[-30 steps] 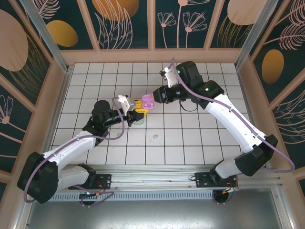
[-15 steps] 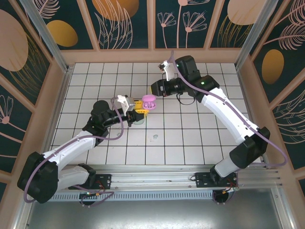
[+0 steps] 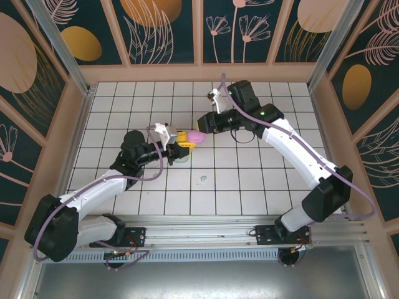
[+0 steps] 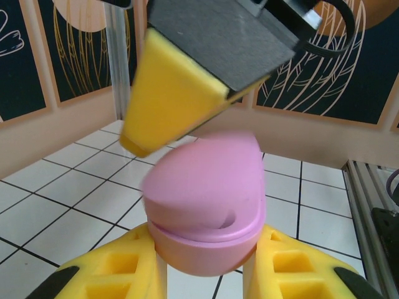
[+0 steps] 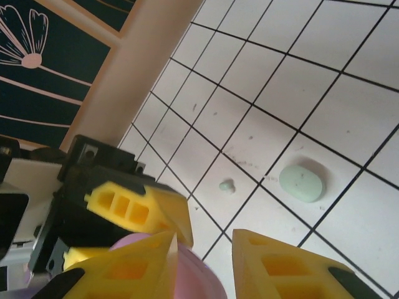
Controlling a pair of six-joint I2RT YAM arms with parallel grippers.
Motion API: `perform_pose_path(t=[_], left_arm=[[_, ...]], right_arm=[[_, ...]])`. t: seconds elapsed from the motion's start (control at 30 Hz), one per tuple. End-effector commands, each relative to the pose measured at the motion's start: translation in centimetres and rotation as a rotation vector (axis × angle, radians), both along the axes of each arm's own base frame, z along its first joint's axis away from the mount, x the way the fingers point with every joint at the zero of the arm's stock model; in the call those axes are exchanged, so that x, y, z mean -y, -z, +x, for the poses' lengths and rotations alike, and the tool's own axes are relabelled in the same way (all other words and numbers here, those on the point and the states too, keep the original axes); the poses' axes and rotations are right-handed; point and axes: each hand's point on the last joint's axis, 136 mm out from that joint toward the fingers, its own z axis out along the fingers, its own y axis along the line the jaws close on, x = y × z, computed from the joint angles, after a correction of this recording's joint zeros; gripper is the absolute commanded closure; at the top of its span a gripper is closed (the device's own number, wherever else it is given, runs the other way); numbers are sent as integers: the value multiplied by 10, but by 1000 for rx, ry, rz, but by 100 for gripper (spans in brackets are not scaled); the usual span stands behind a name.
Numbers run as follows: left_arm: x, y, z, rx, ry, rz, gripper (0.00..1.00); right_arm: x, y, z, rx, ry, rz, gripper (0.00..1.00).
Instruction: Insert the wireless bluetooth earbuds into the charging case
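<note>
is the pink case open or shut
Shut or nearly so: the pink case has its lid down on its base, only a seam between them.

Overhead view looks down; wrist views closely share the pink case [image 4: 202,205].

Left hand [image 3: 181,141] holds the pink charging case [image 3: 195,136] over the bench [image 3: 262,187]; right hand [image 3: 202,126] at its one o'clock.

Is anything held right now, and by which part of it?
Yes: the left gripper clamps the pink charging case by its lower half, one yellow finger on each side.
</note>
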Motion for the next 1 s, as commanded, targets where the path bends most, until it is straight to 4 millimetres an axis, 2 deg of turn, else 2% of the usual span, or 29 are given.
perform_pose_path(t=[0.0,0.1,0.2,0.4,0.8,0.97], left_arm=[[3,-24,0,57,9,-51,100],[2,-26,-1,55,7,-63,100],[2,-30,-1,59,7,-77,100],[2,-37,-1,64,7,-97,100],[1,-46,-2,71,8,-134,100],[2,-49,0,72,9,-152,100]], right_arm=[[13,-26,-12,67,38,51,71],[23,-32,-11,76,88,106,69],[26,-37,-13,62,112,173,61],[13,-35,-26,-25,50,302,56],[0,-21,-35,-144,0,367,52],[-9,-21,-43,-181,-46,397,51]])
